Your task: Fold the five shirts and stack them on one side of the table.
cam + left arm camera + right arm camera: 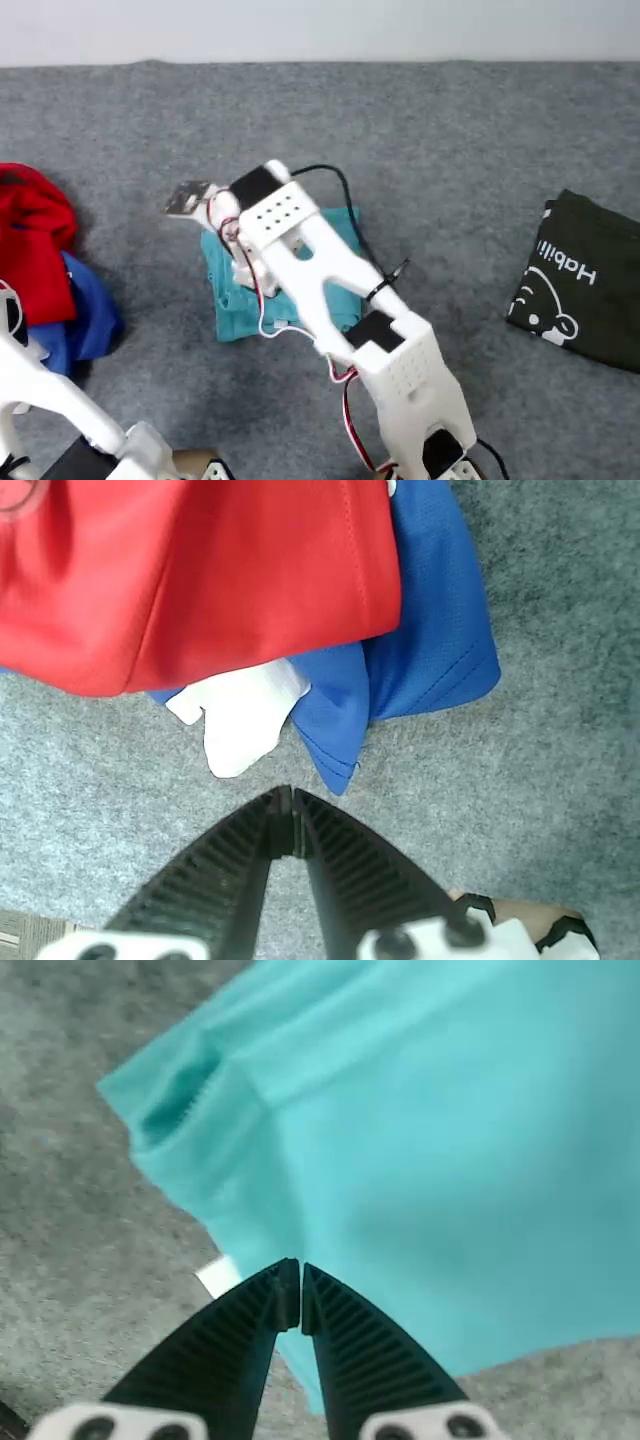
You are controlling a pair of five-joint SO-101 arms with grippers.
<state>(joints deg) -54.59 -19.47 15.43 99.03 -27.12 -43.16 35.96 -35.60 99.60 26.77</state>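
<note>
The gray table holds all the shirts. The dark shirt lies flat at the right edge and looks folded. It may be the start of the stack.

The teal shirt lies near the middle of the table. It is a small, neat shape, so I think this is the shirt being folded now. The red shirt sits in a heap at the left edge, on top of the blue shirt. A white shirt peeks out from under them. These three look like they are not folded yet.

The right gripper is just above the teal shirt's edge, with its jaws pressed together and nothing in them. The left gripper is near the blue shirt, closed too and empty.

Next, I think the right gripper must open, pinch the teal shirt's edge, and carry it over to the dark shirt.
</note>
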